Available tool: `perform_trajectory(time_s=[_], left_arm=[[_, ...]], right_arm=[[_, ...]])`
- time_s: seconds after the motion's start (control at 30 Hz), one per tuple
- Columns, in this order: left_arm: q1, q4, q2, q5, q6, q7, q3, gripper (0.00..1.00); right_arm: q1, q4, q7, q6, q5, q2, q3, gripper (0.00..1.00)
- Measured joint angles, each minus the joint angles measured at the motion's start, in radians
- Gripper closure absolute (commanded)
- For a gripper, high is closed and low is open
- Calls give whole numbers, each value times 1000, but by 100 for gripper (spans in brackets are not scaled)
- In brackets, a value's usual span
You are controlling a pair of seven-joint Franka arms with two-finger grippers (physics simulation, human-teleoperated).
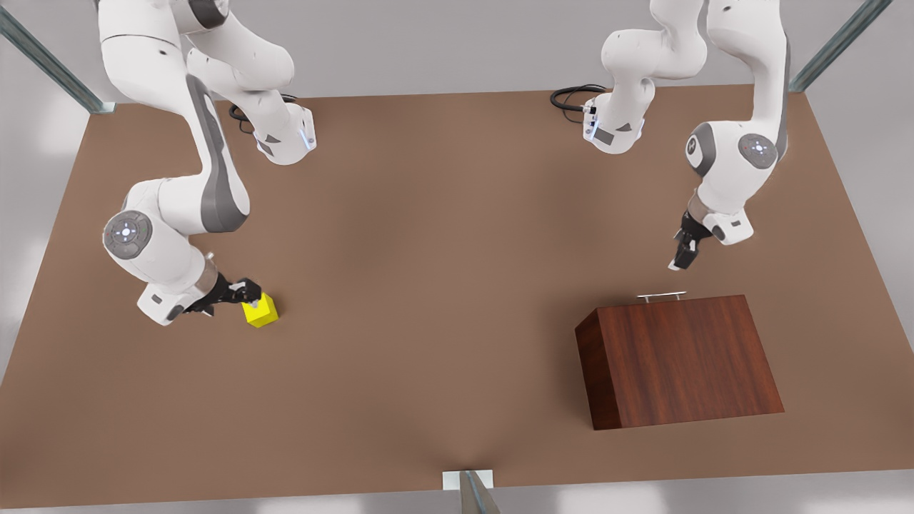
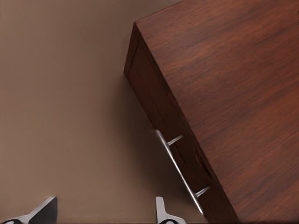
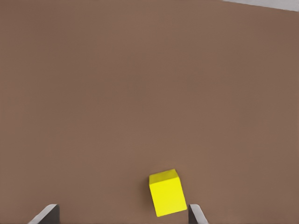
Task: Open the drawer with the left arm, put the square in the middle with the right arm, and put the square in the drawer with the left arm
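Hovering above the tabletop (image 1: pixel 428 271) just behind the wooden box (image 1: pixel 678 364), the left gripper (image 1: pixel 684 255) hangs with its fingers (image 2: pixel 163 211) spread wide and nothing between them; the drawer (image 2: pixel 161 112) is shut flush in the box's rear face, and its handle (image 1: pixel 662 295) juts from that face straight toward the gripper. The bar's long axis runs along the box's rear edge, so I judge the spread fingers must drop to straddle it across its width; the left arm is plainly the nearer to it. Well apart from the box, toward the front view's left, the square (image 1: pixel 261 310) sits on the table; the right gripper (image 1: pixel 243 293) is right at it, fingers (image 3: pixel 196 215) parted, the cube near one finger, not yet pinched.
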Motion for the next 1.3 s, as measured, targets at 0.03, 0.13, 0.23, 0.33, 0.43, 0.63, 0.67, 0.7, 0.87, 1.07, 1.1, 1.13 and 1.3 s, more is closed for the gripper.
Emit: perform_trajectory(time_s=[0.03, 0.13, 0.23, 0.33, 0.43, 0.63, 0.67, 0.7, 0.87, 1.07, 1.1, 1.13, 1.3], left_arm=[[2, -11, 2, -3, 10, -7, 1, 0], [2, -10, 6, -10, 9, -227, 2, 0], [17, -10, 10, -10, 9, -290, 2, 0], [18, -64, 16, -5, 171, -277, 2, 0], [18, -92, 37, 7, 252, -275, 2, 0], [18, -87, 99, 20, 314, -275, 2, 0], [18, -86, 106, 21, 327, -276, 2, 0], [18, -86, 107, 21, 333, -276, 2, 0], [17, -86, 144, 22, 396, -276, 2, 0], [19, -65, 166, 22, 396, -276, 1, 0], [19, -63, 169, 22, 397, -276, 1, 0], [19, -62, 172, 22, 397, -276, 1, 0], [21, -41, 176, 21, 395, -287, 1, 0]], right_arm=[[2, -37, 0, 64, 0, 16, 6, 0], [-17, -128, 0, 186, 0, 31, 49, 0], [-38, -207, -7, 200, 0, 23, 67, 0], [-62, -230, -12, 208, 1, 24, 68, 0], [-76, -275, -30, 326, 0, 37, 68, 0], [-79, -292, -53, 353, 0, 52, 68, 0], [-79, -298, -54, 364, 0, 56, 68, 0], [-79, -299, -55, 366, 0, 61, 68, 0], [-84, -322, -148, 374, -6, 84, 68, 0], [-128, -322, -363, 388, -4, 94, 67, 0], [-126, -322, -362, 387, 0, 94, 67, 0], [-126, -326, -361, 385, 1, 94, 67, 0], [-126, -339, -338, 351, 4, 93, 67, 0]])
